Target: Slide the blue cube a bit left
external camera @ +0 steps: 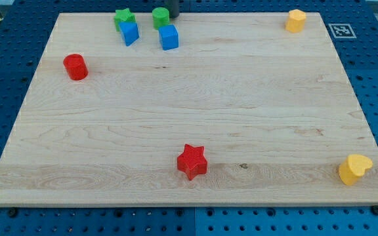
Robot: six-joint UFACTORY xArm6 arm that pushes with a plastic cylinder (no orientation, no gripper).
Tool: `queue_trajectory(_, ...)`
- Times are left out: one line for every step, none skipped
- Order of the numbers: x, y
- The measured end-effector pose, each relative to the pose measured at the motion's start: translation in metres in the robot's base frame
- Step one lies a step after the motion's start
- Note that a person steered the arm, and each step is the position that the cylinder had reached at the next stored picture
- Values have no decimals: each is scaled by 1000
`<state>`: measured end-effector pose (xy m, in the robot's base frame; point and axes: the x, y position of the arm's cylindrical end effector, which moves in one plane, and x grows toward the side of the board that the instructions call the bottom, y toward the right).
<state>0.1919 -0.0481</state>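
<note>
The blue cube [169, 37] sits near the view's top, left of centre, on the wooden board [195, 111]. My tip [174, 14] shows as a dark rod end at the board's top edge. It is just above the blue cube and right beside the green cylinder [161, 17], on its right. I cannot tell whether it touches the cylinder. A second blue block [129, 32] lies left of the cube, below a green star [123, 18].
A red cylinder [75, 67] stands at the left. A red star [192, 161] lies near the bottom middle. A yellow block [296, 20] is at the top right and a yellow heart [354, 169] at the bottom right corner.
</note>
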Motion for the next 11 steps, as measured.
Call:
queue_trajectory(3, -1)
queue_trajectory(28, -4)
queue_trajectory(39, -6)
queue_trajectory(37, 21)
queue_trajectory(49, 47)
queue_trajectory(79, 32)
queue_trajectory(80, 30)
queue_trajectory(80, 25)
queue_trajectory(81, 3)
queue_trajectory(82, 24)
queue_trajectory(126, 78)
